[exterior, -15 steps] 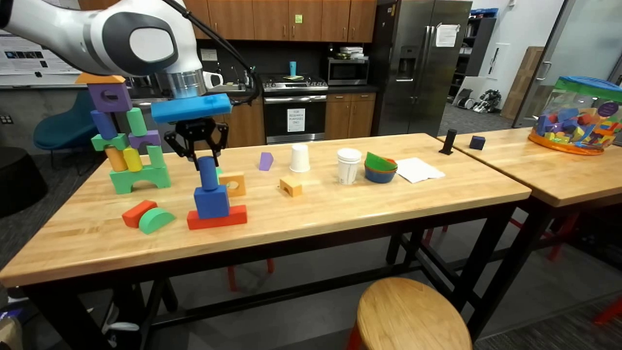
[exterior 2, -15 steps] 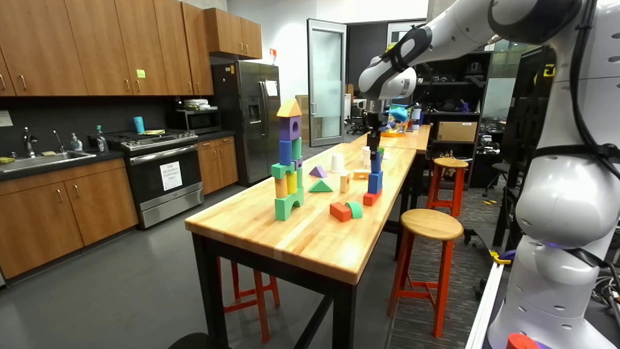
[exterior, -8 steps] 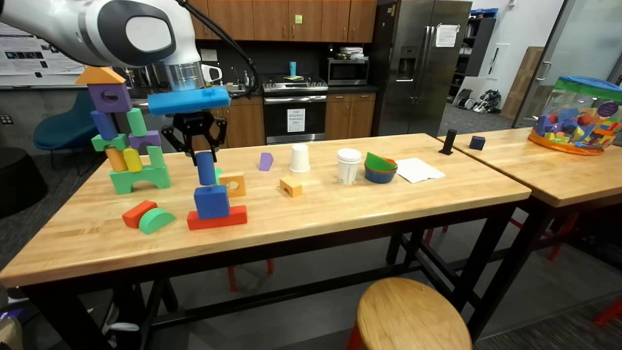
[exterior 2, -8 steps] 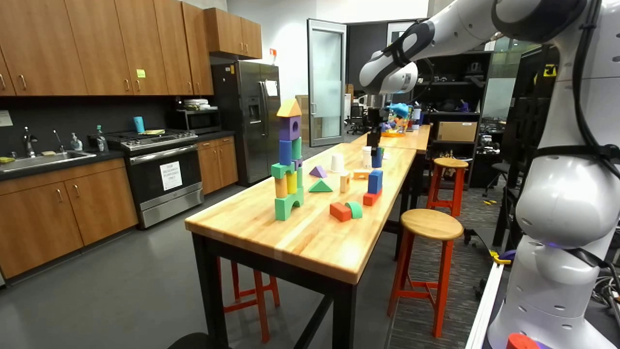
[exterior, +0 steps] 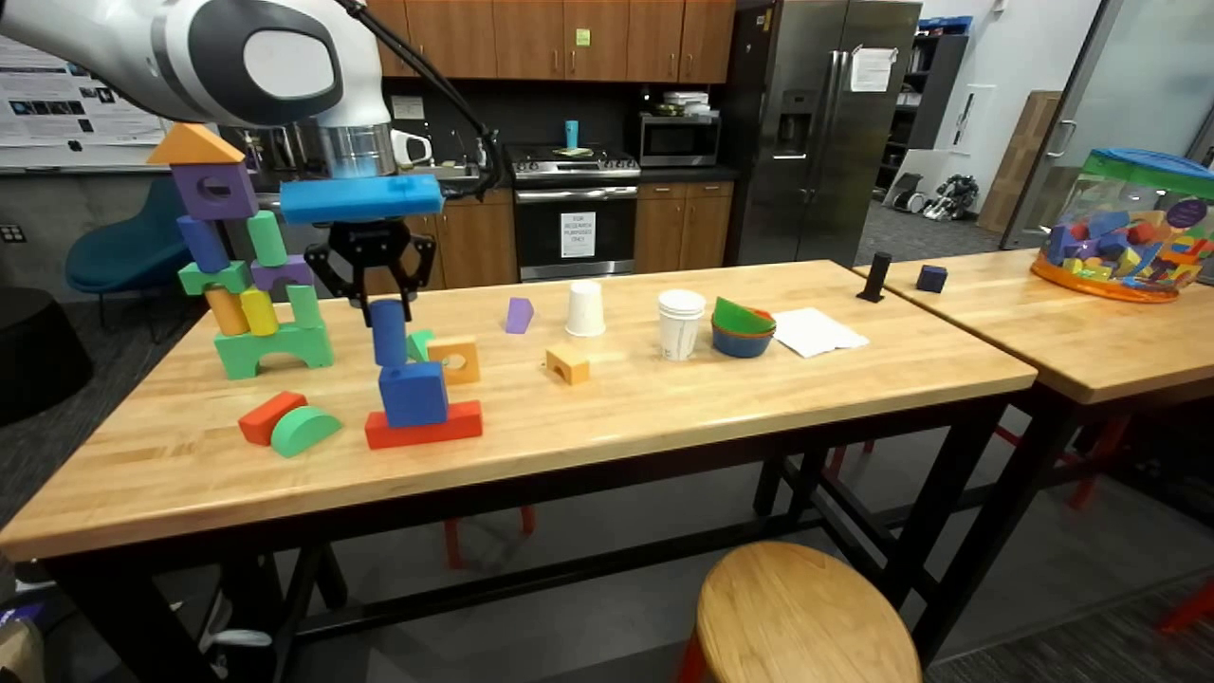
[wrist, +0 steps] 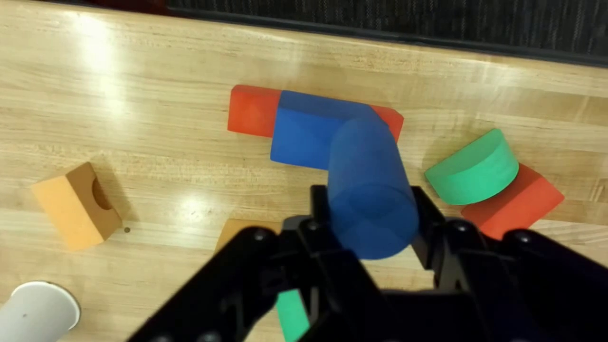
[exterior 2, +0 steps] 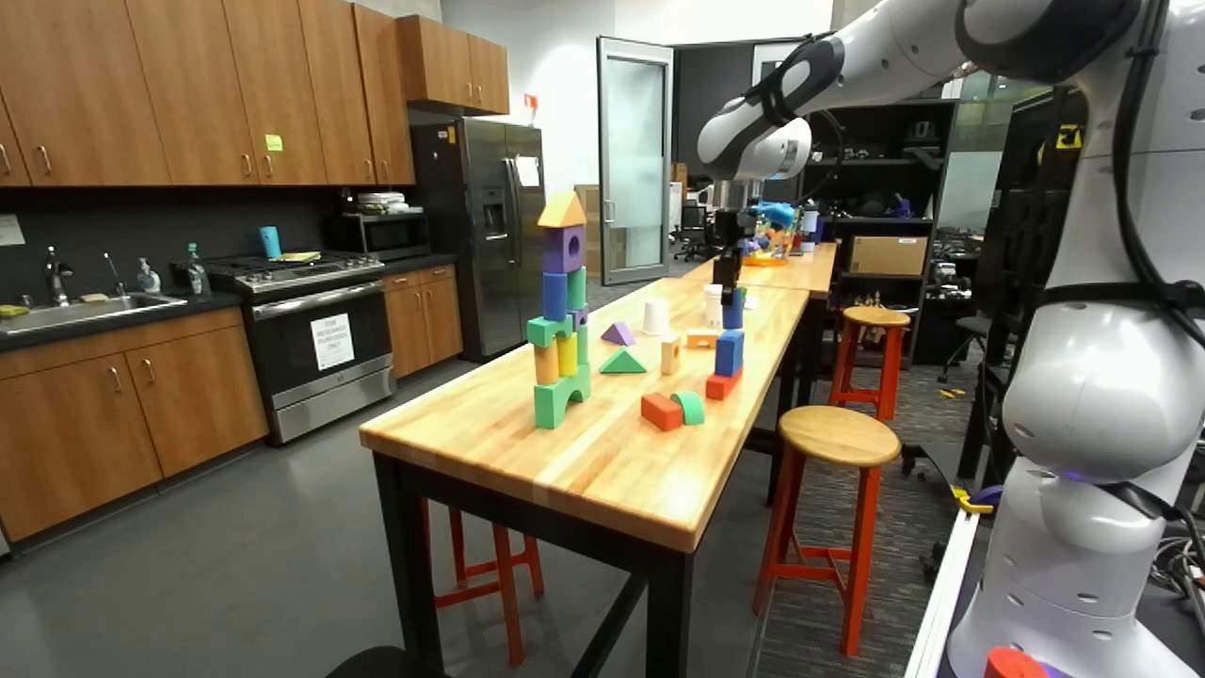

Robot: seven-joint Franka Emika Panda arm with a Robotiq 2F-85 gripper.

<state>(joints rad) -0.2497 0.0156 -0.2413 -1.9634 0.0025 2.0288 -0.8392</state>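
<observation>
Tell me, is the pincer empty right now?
No, the wrist view shows the pincer closed on a blue cylinder from both sides.

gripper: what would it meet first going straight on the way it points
Likely the blue block below, met by the blue cylinder that the gripper holds; whether a gap separates them is unclear.

Gripper [exterior: 388, 315] and its blue cylinder [exterior: 388, 340] are a bit higher than a second ago, plus they're scooted over toward the tall block tower [exterior: 269, 245], so from where I'm standing way more of that green triangle [exterior: 418, 345] peeks out behind.
</observation>
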